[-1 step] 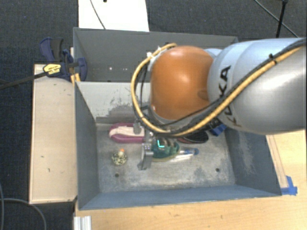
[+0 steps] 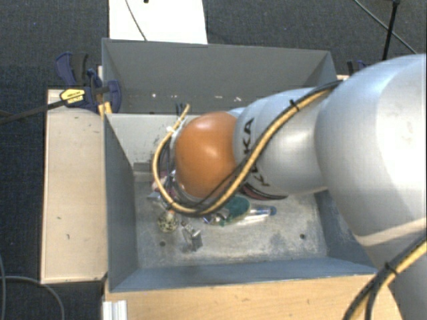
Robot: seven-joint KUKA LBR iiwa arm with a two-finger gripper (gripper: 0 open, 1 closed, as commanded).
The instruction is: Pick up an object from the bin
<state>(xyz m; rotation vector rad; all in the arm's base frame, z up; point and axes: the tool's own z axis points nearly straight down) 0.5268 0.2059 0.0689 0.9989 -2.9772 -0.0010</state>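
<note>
A grey metal bit of my gripper pokes out low over the bin floor at the front left, under the arm's wrist. Just to its left lies a small yellowish speckled thing, close by but apart from it. To the right, a teal-green rounded thing rests on the floor. Beside that lies a clear tube-like thing with a blue end. Both are partly hidden by the arm.
The arm with its orange dome and a yellow-black cable reaches in from the right and covers the middle and back of the bin. Bare grey floor shows along the front and the right side. The left wall slopes down close to the gripper.
</note>
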